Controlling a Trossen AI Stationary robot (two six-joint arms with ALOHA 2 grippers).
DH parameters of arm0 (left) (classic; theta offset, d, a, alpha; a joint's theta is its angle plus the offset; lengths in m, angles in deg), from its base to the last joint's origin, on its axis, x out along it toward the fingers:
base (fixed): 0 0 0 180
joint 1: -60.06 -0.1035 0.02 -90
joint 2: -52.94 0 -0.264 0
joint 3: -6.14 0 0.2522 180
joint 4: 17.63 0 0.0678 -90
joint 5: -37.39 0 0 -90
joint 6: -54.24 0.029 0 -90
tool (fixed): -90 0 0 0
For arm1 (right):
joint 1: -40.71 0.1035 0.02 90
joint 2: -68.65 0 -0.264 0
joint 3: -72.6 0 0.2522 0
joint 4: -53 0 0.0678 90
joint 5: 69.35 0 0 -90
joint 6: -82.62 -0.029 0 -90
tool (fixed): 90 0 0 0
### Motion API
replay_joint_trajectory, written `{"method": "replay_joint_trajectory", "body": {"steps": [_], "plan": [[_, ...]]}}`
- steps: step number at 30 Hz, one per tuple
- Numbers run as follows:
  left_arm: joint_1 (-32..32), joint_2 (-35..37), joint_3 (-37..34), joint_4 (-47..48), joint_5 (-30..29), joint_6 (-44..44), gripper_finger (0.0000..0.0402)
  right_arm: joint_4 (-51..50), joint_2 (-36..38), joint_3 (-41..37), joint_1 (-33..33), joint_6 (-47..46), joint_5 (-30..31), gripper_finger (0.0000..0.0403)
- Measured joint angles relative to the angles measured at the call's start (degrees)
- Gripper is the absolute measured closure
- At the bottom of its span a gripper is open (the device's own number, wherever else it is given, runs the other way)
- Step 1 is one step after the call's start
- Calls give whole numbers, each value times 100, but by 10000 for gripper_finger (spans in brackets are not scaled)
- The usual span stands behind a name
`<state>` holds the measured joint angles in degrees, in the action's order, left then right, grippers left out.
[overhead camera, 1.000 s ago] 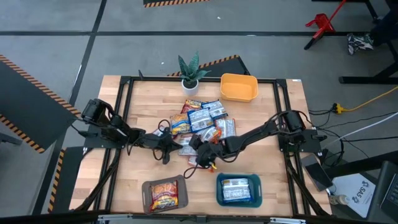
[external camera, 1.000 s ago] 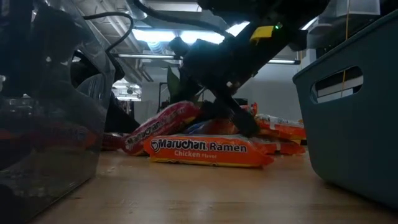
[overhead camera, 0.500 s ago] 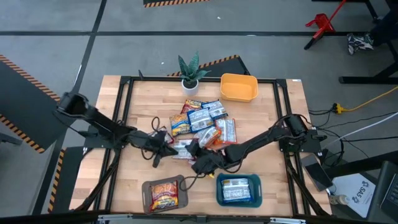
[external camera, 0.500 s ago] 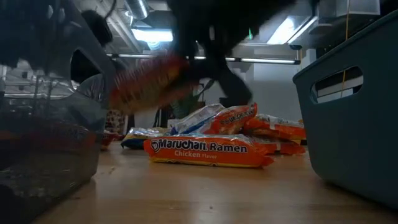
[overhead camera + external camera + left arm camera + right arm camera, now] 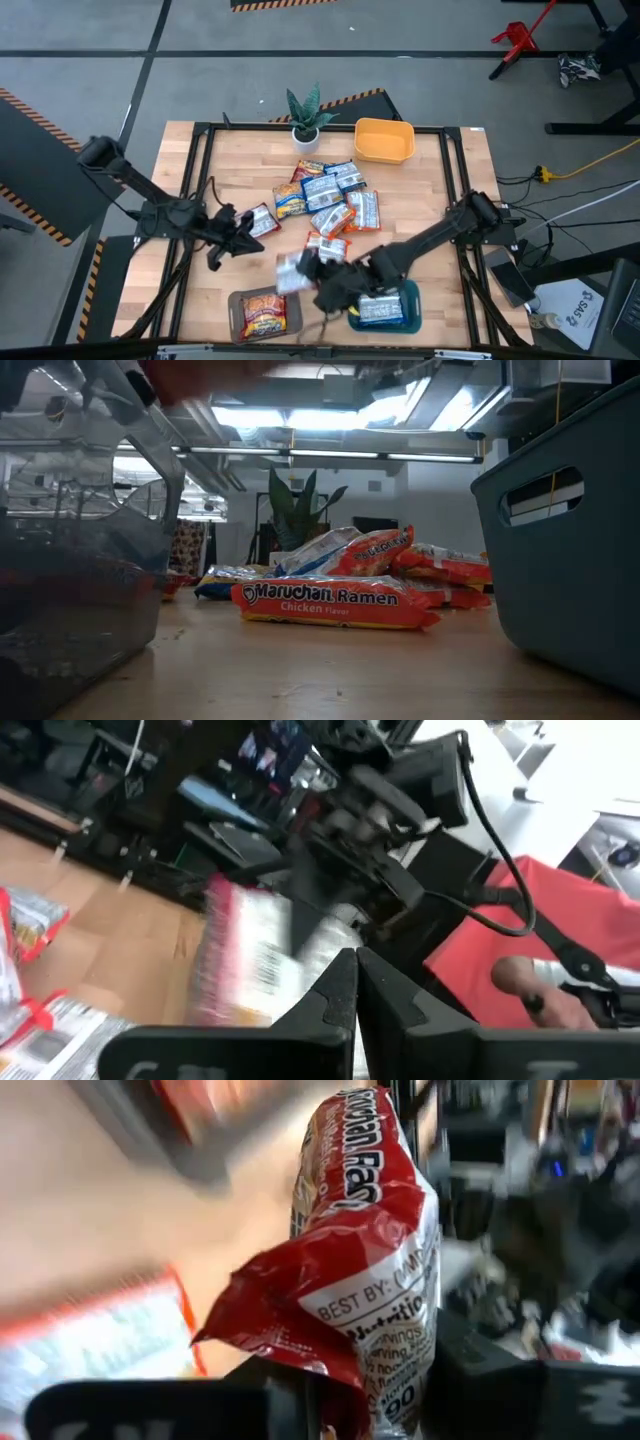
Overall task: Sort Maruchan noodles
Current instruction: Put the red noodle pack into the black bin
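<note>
Right gripper pinching a red Maruchan packet by one crumpled end; packet hangs above the gap between the brown tray and the teal tray. In the high view it shows as a pale blur just beside the brown tray's far edge. Left gripper pressed fully shut, empty, near the brown tray's far-left corner.

Risks, as judged:
- Grip is on one end only. A quick swing could let the packet slip free or twist, and it would drop short of the brown tray.
- Brown tray already holds one red packet; a skewed release could leave the new one hung on the rim.
- Left gripper waits close to the brown tray. If both arms close in there, they may clash.
- A loose cable trails from the right arm past the brown tray's near corner; it could snag.

Around: pile of remaining packets beyond the brown tray toward table centre, one orange chicken packet nearest. Yellow tray and potted plant far beyond, at the back edge.
</note>
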<state>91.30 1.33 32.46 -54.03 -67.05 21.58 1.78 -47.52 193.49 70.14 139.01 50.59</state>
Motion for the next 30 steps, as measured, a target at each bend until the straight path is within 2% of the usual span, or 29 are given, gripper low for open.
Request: {"method": "replay_joint_trajectory", "body": {"steps": [3, 6, 11, 19, 27, 30], "plan": [[192, 35, 0, 72, -219, -5, 402, 8, -52, 333, 217, -80, -405, 315], [339, 27, 4, 142, -276, -123, 402, -26, -127, 504, 396, -27, -558, 314], [485, 22, 4, 256, -573, -448, 402, -11, -393, 508, 504, 706, -485, 313], [562, 22, 4, 279, -720, -671, 402, -100, -872, 601, 451, 2005, 51, 312], [560, 22, 4, 369, -765, -684, 402, -610, -1120, 1262, 429, 2363, -91, 315], [560, 24, 4, 516, -803, -685, 401, -691, -1118, 1307, 435, 2342, -423, 315]]}}
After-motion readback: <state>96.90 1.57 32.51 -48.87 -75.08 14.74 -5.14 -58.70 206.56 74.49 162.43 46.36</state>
